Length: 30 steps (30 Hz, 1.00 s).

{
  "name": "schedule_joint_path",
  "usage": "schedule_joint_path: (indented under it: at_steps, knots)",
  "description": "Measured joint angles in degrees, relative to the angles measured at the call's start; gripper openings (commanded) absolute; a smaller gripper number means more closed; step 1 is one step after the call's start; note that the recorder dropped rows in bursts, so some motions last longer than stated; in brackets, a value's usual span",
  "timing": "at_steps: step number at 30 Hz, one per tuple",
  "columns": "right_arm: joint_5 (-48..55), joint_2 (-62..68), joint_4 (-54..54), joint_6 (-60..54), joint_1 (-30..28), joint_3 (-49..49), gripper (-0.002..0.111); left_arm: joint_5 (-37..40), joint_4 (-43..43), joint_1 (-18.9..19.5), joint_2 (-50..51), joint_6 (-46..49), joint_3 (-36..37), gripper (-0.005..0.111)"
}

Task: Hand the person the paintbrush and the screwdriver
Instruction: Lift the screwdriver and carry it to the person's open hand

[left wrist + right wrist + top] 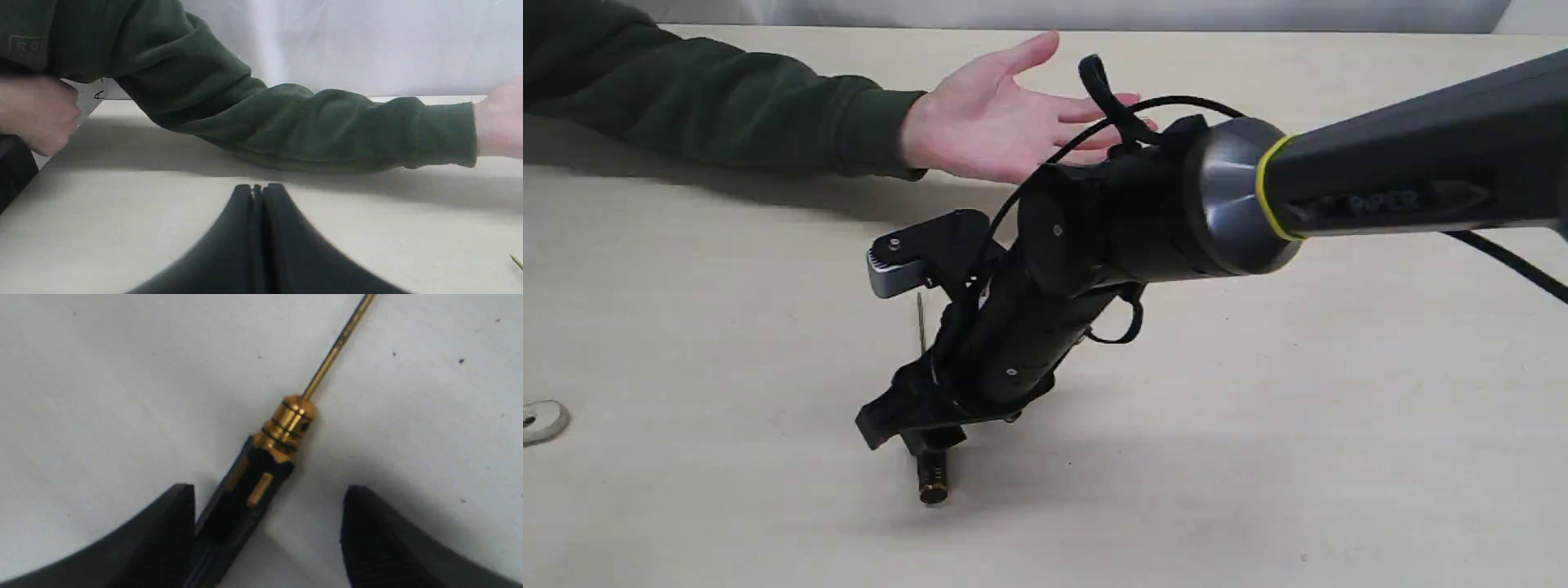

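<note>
The screwdriver (pixel 265 465) lies flat on the tan table, its black handle with gold collar between the fingers of my right gripper (pixel 267 492). The jaws stand open, one finger close against the handle and the other well apart from it. In the exterior view the right gripper (pixel 923 433) points down over the screwdriver (pixel 931 478), whose thin shaft pokes out behind the wrist. The person's hand (pixel 1005 122) rests open, palm up, at the far side. My left gripper (pixel 258 188) is shut and empty near the person's green sleeve (pixel 327 130). The paintbrush is out of view.
A small white ring (pixel 539 420) lies at the table's left edge. The right arm (pixel 1380 180) and its black cable span the right half of the exterior view. The person's other hand (pixel 36 114) is a fist by a white sheet in the left wrist view.
</note>
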Motion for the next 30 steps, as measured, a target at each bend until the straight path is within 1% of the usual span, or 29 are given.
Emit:
schedule_joint_path:
  at_steps: [11,13,18,24,28,30]
  knots:
    - [-0.11,0.31,0.00,0.12,0.00,-0.12,0.056,0.00,0.00,0.00,0.00,0.00,0.00,0.000]
    - [-0.11,0.31,0.00,0.12,0.00,-0.12,0.054,0.00,0.00,0.00,0.00,0.00,0.00,0.000]
    - [0.00,0.31,0.00,0.12,0.00,-0.12,0.044,0.00,0.00,0.00,0.00,0.00,0.00,0.000]
    - [1.08,0.31,-0.17,0.12,0.00,-0.12,0.043,0.00,0.00,0.00,0.00,0.00,0.00,0.000]
    - [2.07,0.31,-3.26,1.67,0.00,-0.21,0.043,0.00,0.00,0.00,0.00,0.00,0.00,0.000]
    - [2.77,0.31,-6.76,4.43,0.00,-0.45,0.043,0.00,0.00,0.00,0.00,0.00,0.00,0.000]
